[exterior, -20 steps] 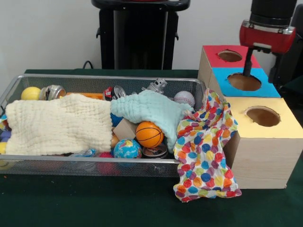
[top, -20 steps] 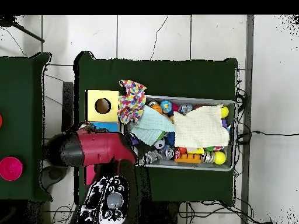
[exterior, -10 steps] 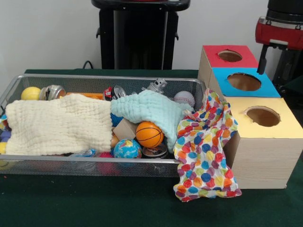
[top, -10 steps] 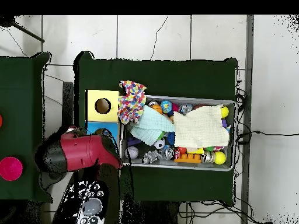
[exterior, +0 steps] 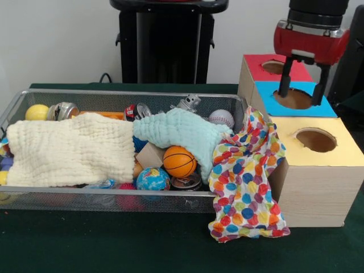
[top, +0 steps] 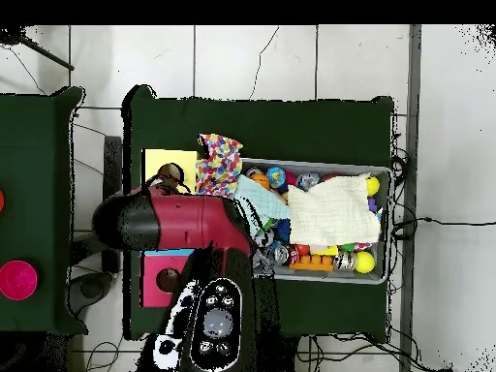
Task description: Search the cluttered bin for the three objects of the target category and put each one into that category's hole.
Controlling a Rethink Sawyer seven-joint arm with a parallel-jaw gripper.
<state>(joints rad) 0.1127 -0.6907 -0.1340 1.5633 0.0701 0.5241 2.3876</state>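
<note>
Where blue hole [exterior: 296, 98] gapes, open claw [exterior: 302, 90]

Glossy red wrist housing [exterior: 310, 41], black cylindrical link above, two slim black fingers [exterior: 284, 79]

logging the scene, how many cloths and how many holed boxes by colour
cream cloth: 1
mint cloth: 1
polka-dot cloth: 1
red box: 1
blue box: 1
yellow box: 1
total: 6
</note>
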